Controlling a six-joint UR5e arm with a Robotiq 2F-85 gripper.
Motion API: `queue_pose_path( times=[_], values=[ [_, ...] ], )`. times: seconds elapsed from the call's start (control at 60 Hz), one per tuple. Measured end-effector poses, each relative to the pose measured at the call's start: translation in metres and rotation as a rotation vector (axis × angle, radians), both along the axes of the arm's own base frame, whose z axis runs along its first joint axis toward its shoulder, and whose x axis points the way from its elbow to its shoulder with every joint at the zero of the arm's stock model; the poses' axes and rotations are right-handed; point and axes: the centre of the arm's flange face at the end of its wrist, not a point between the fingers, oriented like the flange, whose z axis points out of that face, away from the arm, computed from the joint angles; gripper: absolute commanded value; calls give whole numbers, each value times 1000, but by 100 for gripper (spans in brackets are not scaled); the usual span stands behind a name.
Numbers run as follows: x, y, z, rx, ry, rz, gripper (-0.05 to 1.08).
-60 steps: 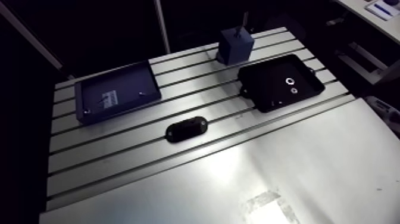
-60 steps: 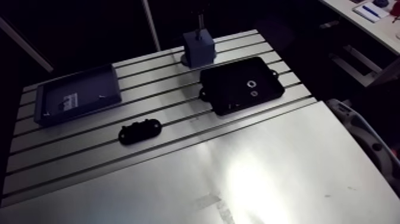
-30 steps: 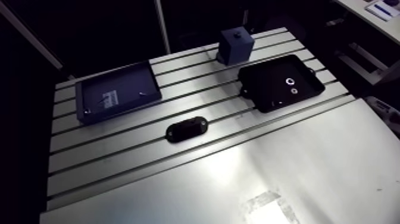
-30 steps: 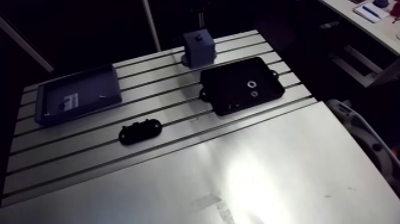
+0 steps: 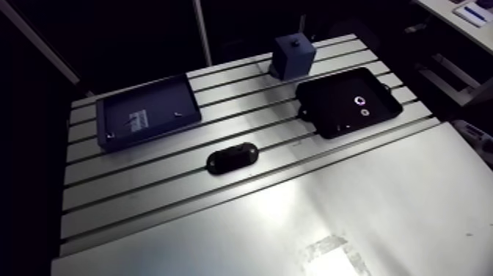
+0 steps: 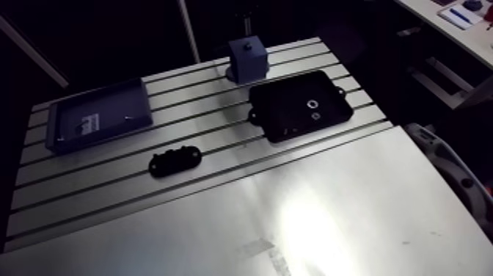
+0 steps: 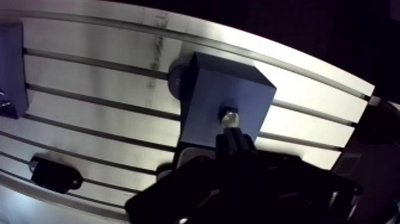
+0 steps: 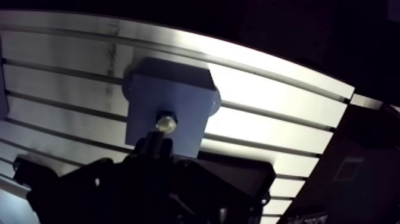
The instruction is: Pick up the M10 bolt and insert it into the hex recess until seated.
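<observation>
Bolt point(image 7: 229, 117) shows as a bright metal end in the middle of the blue block's point(image 7: 214, 89) top face, so I judge the insertion is at its close. My next move would be to confirm it is fully seated, then lift straight clear. The gripper point(image 7: 234, 140) is a dark mass just short of the bolt, and I cannot tell whether the jaws are apart or together. The arm view shows me the block at the desk's point(image 5: 147, 183) far edge, with the black tray point(image 5: 330, 103) just beside it.

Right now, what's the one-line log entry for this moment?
M10 bolt: in blue block top, head showing | gripper: right beside bolt, grip unclear | insertion: looks done, seating unconfirmed
</observation>
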Motion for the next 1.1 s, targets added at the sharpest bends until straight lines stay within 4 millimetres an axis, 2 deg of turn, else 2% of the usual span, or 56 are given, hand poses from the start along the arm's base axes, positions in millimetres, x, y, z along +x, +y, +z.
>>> queue_pose_path(
  times=[1.1],
  values=[
    [-1,5,-24,-6,-16,-11,102]
  ],
)
